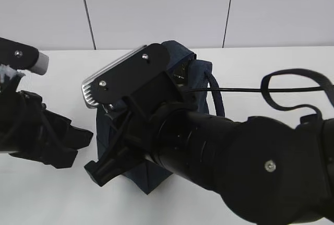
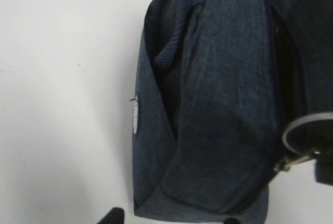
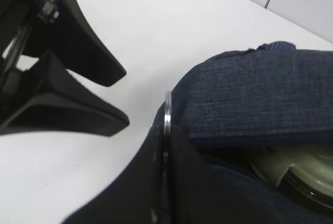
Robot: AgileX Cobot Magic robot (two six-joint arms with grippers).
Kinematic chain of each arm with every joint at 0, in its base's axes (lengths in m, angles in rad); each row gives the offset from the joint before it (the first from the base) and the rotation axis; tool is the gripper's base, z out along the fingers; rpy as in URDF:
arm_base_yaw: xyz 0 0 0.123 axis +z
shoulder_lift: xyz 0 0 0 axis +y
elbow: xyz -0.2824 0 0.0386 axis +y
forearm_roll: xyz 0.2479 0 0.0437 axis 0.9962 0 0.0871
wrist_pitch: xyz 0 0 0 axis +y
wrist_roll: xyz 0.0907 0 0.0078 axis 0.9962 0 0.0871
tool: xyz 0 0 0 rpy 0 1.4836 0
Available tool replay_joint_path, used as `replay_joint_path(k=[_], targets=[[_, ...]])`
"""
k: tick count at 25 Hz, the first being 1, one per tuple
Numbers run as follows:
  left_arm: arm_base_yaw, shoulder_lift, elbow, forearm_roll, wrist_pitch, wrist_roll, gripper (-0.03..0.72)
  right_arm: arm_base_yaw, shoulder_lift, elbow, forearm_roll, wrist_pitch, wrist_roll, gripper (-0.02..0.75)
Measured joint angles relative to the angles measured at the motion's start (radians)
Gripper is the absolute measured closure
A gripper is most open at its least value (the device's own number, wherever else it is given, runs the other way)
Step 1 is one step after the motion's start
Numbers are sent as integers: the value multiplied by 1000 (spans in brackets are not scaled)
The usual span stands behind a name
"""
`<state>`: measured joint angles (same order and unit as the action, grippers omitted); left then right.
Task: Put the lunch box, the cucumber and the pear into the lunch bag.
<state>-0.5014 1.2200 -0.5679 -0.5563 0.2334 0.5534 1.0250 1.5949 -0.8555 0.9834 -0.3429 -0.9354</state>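
Dark navy lunch bag [image 2: 218,104], sage-green lunch box [image 3: 296,169] lid.

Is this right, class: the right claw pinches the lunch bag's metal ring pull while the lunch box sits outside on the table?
Not quite. The right claw does pinch the ring pull, but the right wrist view shows the lunch box, sage-green lid up, inside the lunch bag, not on the table.

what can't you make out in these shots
- Cucumber and pear: in no view; the bag interior is mostly hidden by the right arm in the exterior view and by fabric in the wrist views.
- Lunch box: only part of its lid shows in the right wrist view, cut off by the edge.
- Left gripper: tips cut off in its own view.
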Motion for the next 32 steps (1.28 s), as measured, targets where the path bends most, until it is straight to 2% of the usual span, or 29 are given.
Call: replay_joint_path(k=[2, 4, 6, 8, 10, 12, 15, 20, 25, 32], targets=[[59, 0, -22, -5, 37, 28, 346, 0, 0, 0, 10, 4, -9, 738], [120, 0, -44, -57, 106, 118, 356, 0, 0, 0, 16, 6, -10, 738], [186, 4, -69, -189, 207, 282, 380, 0, 0, 0, 19, 8, -12, 738], [268, 21, -87, -399, 341, 493, 402, 0, 0, 0, 19, 8, -12, 738], [332, 46, -93, -547, 411, 670, 411, 0, 0, 0, 19, 8, -13, 738], [369, 70, -95, -613, 439, 769, 412, 0, -2, 0, 21, 12, -14, 738], [378, 128, -96, -675, 570, 894, 414, 0, -2, 0, 21, 23, -14, 738], [378, 255, -148, -728, 656, 981, 414, 0, -2, 0, 21, 35, -14, 738], [378, 299, -193, -728, 666, 990, 414, 0, -2, 0, 21, 43, -14, 738], [378, 332, -196, -703, 668, 993, 414, 0, -4, 0, 21, 46, -14, 738]])
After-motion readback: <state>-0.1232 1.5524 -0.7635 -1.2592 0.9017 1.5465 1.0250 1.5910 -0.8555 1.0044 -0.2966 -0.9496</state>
